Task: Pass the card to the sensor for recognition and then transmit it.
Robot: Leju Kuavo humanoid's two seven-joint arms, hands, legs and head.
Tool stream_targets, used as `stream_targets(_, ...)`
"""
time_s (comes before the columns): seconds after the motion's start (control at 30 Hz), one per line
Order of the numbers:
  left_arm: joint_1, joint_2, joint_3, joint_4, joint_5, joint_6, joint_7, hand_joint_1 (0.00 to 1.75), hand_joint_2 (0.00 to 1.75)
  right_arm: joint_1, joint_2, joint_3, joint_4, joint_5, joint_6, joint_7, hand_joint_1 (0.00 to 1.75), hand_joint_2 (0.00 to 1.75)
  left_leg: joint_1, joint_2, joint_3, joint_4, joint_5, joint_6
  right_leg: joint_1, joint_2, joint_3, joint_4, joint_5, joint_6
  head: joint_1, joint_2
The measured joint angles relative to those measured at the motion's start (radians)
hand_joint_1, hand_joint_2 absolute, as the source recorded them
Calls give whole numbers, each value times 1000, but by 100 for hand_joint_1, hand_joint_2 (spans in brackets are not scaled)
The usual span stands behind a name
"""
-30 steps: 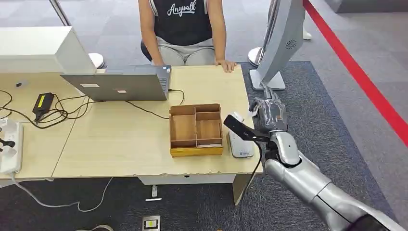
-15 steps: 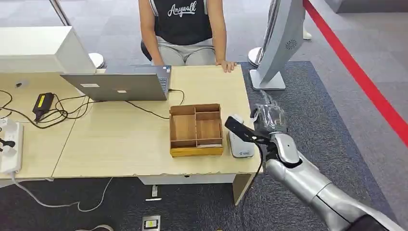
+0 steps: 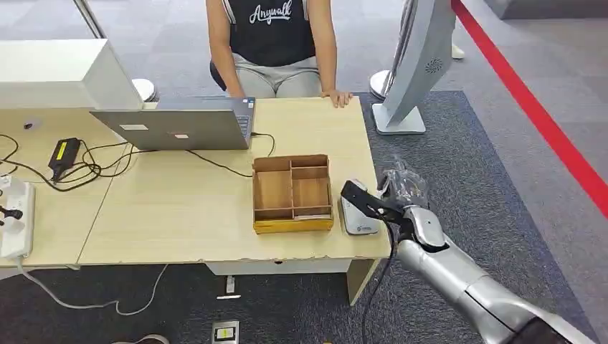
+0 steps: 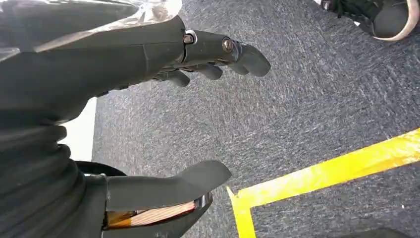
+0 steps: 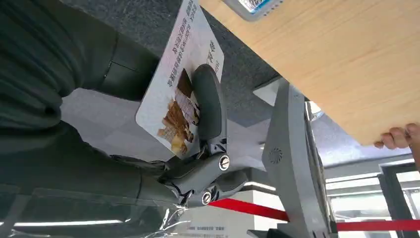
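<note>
White printed card (image 5: pixel 181 94) sits pinched in the right hand (image 3: pixel 403 192), at the table's near right edge beside the card reader (image 3: pixel 357 215). Next: present it squarely over the reader. Left hand (image 4: pixel 163 129) hangs open.

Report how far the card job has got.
Done: the right hand already holds the card, pinned under its thumb. In hand: in the head view that hand carries the card over the table's right edge, at the white sensor; whether it has read cannot be told. Left: holding the card squarely over the white sensor until it reads. The left hand hangs over the carpet, holding nothing.
</note>
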Motion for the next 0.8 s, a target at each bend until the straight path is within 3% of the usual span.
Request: stream_targets(0.8, 0, -1, 0, 0, 3, 4, -2, 0, 175, -2, 54, 9, 127, -38, -10, -38, 175, 175, 0, 0, 0, 0, 0, 0, 0, 0, 0, 0, 0, 0, 0, 0)
